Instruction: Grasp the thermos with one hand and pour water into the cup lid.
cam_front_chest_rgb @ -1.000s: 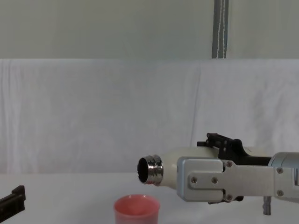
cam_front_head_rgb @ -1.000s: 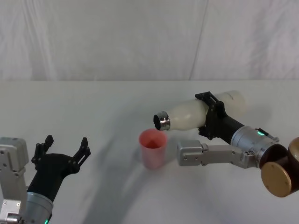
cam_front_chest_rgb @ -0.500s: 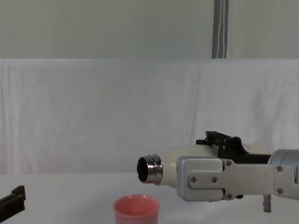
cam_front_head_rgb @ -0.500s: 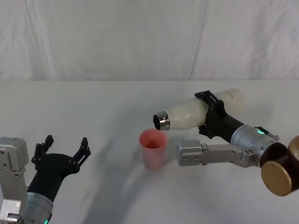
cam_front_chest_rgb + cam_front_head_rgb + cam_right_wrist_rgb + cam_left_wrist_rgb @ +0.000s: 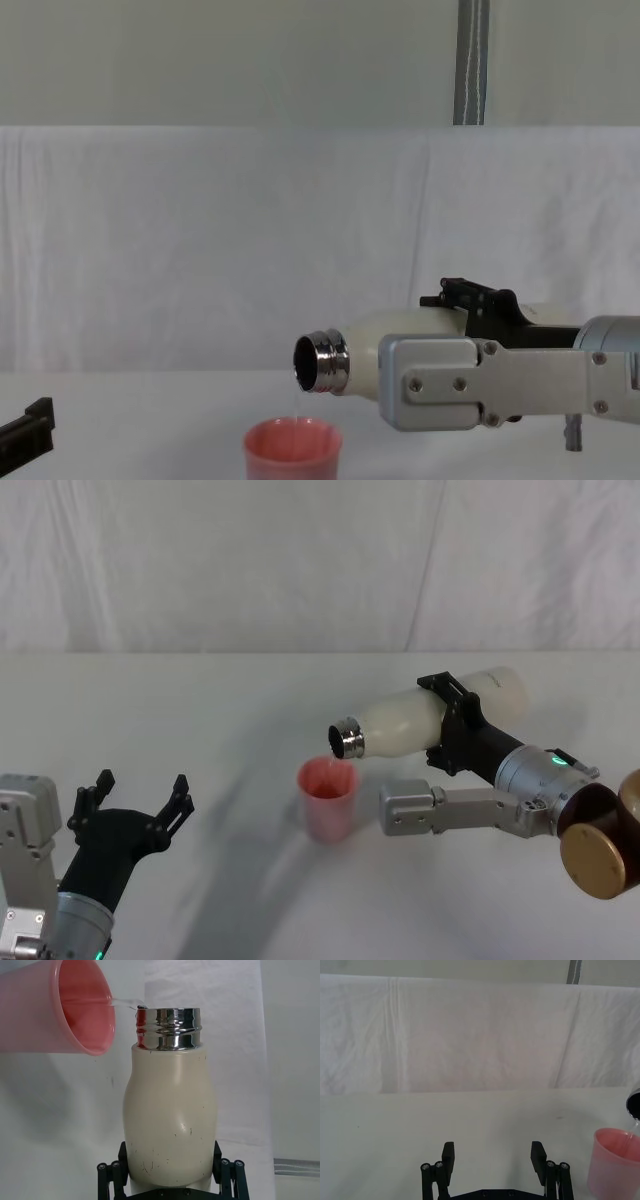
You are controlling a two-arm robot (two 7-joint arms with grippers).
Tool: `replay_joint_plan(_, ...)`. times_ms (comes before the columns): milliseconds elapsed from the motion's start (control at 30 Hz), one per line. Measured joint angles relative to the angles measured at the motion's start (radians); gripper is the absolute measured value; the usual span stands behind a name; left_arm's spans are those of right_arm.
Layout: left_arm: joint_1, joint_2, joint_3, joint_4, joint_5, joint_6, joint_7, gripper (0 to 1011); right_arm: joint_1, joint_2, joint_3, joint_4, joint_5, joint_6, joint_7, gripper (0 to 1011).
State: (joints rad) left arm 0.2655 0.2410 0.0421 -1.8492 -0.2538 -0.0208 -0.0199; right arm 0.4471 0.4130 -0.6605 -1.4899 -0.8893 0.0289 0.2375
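Observation:
The cream-white thermos (image 5: 420,720) lies tipped almost level above the table, its steel neck (image 5: 348,739) over the pink cup lid (image 5: 327,800). My right gripper (image 5: 455,723) holds its body. A thin stream of water runs from the neck (image 5: 167,1027) into the cup lid (image 5: 60,1007), also visible over the cup lid (image 5: 292,448) in the chest view. The thermos (image 5: 375,345) points its mouth left there. My left gripper (image 5: 135,800) stands open at the near left, well apart from the cup lid (image 5: 615,1162).
A white cloth covers the table (image 5: 230,700) and hangs as a backdrop behind it. A grey pole (image 5: 472,60) rises behind the backdrop. Bare table lies between the left gripper (image 5: 492,1157) and the cup lid.
The thermos has tilted a little further, its base end rising slightly. Water now runs from the neck into the cup lid. The left arm has not moved.

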Motion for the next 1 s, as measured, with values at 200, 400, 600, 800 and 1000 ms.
replay_joint_plan(200,0.0,0.0,0.0,0.0,0.0,0.0,0.0,1001,0.002,0.001,-0.003,-0.002,-0.004,0.001,0.0,950)
replay_joint_plan(400,0.0,0.0,0.0,0.0,0.0,0.0,0.0,1001,0.004,0.001,-0.005,-0.003,-0.006,0.001,0.001,950)
replay_joint_plan(600,0.0,0.0,0.0,0.0,0.0,0.0,0.0,1001,0.006,0.0,-0.01,-0.006,-0.011,0.002,0.005,950)
replay_joint_plan(800,0.0,0.0,0.0,0.0,0.0,0.0,0.0,1001,0.007,0.001,-0.011,-0.008,-0.013,0.004,0.008,950)
replay_joint_plan(1000,0.0,0.0,0.0,0.0,0.0,0.0,0.0,1001,0.006,0.003,-0.011,-0.012,-0.013,0.005,0.008,950)
